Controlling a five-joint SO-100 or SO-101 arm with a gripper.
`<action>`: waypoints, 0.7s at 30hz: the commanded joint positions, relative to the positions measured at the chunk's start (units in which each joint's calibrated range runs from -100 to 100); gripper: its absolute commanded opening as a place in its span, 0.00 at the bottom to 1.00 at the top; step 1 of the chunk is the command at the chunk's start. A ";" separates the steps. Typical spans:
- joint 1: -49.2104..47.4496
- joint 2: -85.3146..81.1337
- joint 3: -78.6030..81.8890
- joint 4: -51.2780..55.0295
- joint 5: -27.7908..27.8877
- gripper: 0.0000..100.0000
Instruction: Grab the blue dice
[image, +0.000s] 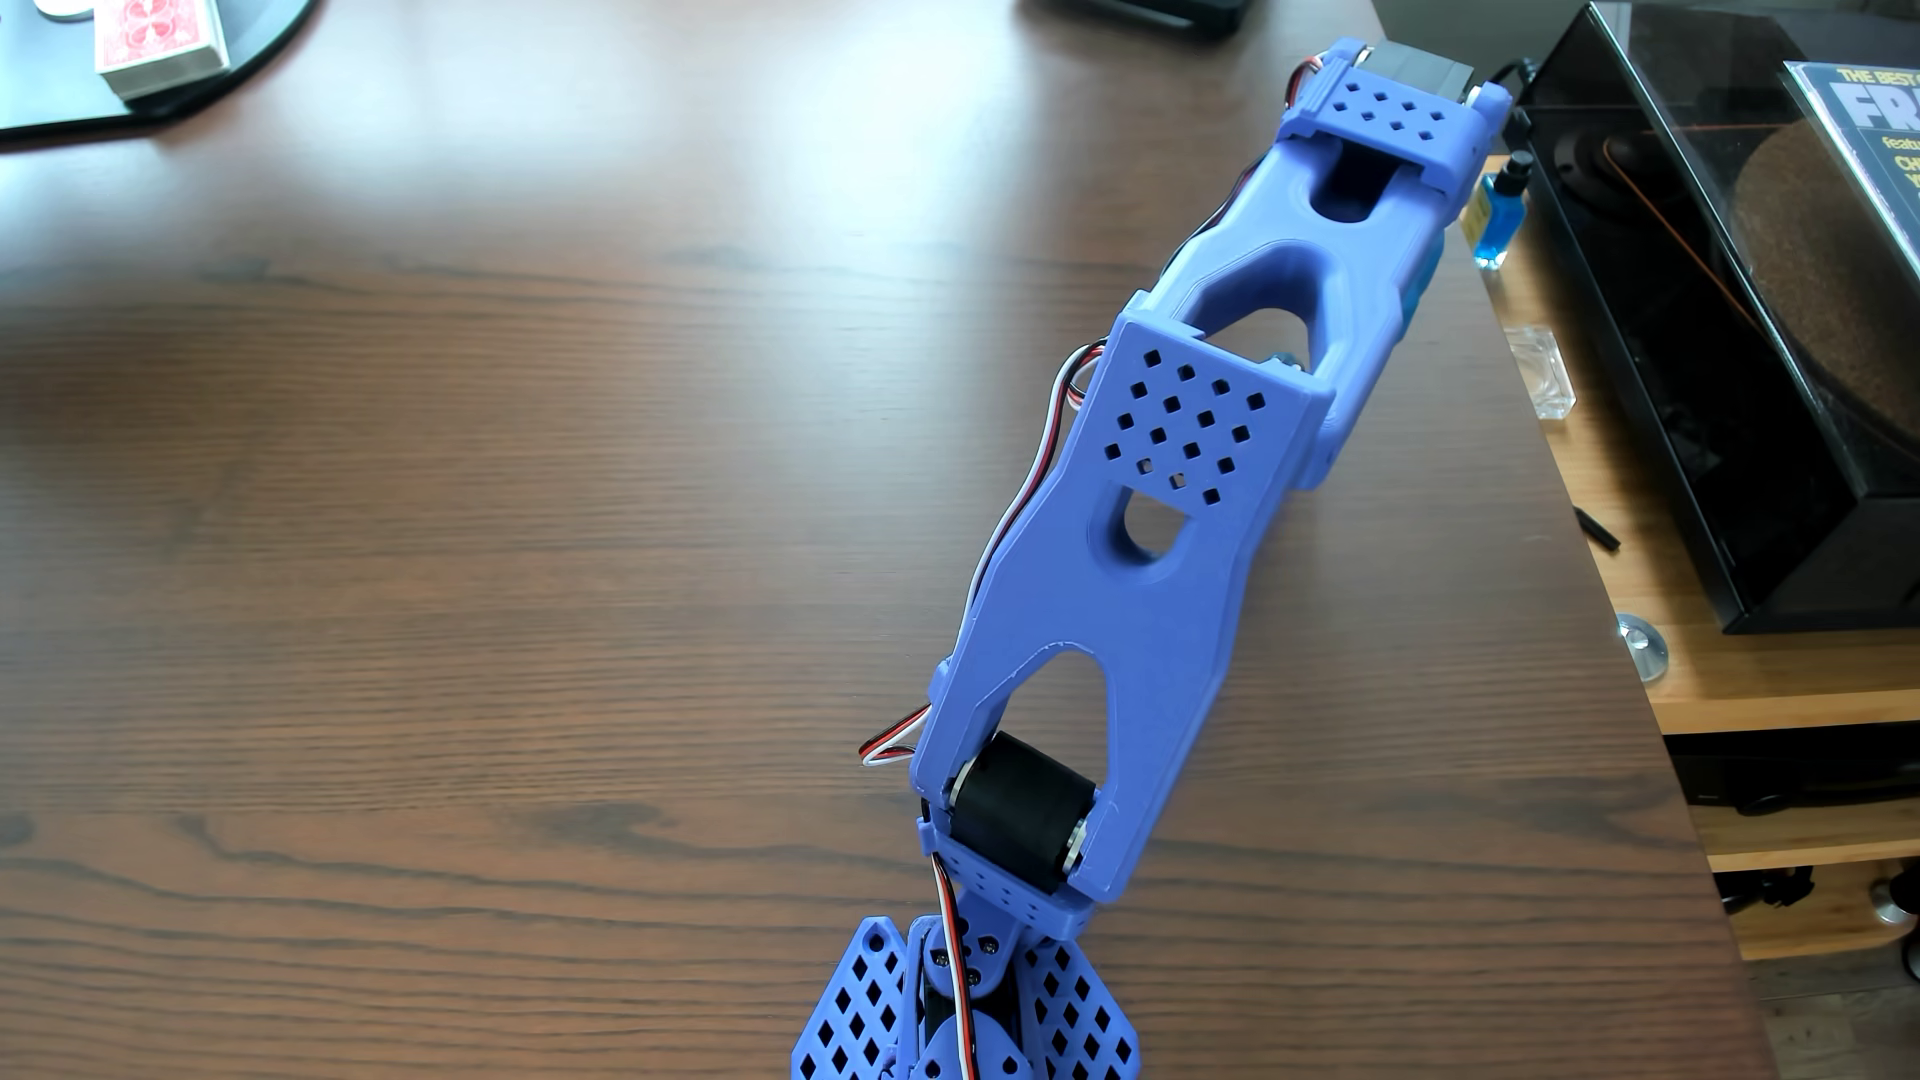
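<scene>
Reach step, probably: blue 3D-printed plastic arm (1164, 498) stretched toward wooden desk's (520, 519) far right corner; dice unseen, finger state indeterminable; locate dice next.

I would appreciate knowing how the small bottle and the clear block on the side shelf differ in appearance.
The small bottle stands upright, with a black cap and blue liquid; the clear block is colourless and squat. The bottle sits farther up the picture, the block nearer the camera. Both rest on the wooden shelf beside the table.

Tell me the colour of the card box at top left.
Red-patterned, with white sides, in the other view: card box.
</scene>
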 joint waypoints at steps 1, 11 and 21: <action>-1.21 -2.34 -4.55 3.46 0.78 0.12; -1.37 -2.17 -6.90 5.51 0.78 0.12; -1.37 -2.17 -7.17 5.25 0.78 0.12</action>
